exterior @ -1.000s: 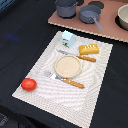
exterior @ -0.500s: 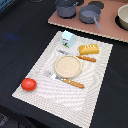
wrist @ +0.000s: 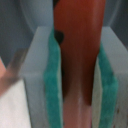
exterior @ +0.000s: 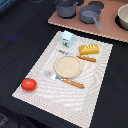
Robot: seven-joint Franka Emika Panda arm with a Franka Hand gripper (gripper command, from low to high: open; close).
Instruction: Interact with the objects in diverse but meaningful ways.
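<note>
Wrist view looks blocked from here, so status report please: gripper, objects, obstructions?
Gripper part open around reddish-brown stick. Tomato, bread loaf, carton on placemat. Arm unseen outside.

Toy dining setup; striped placemat (exterior: 100, 75), plate (exterior: 67, 65), pots (exterior: 67, 8)

On the pale placemat (exterior: 95, 82) the middle is crowded: the round plate (exterior: 67, 65) sits with cutlery close on two sides, the bread loaf (exterior: 89, 48) and carton (exterior: 67, 37) just beyond it. The tomato (exterior: 29, 84) stands alone near one corner, with open mat around it. Pots (exterior: 66, 7) cluster on the tan board (exterior: 107, 31); the dark worktop (exterior: 22, 40) at the exterior view's left lies bare.
</note>
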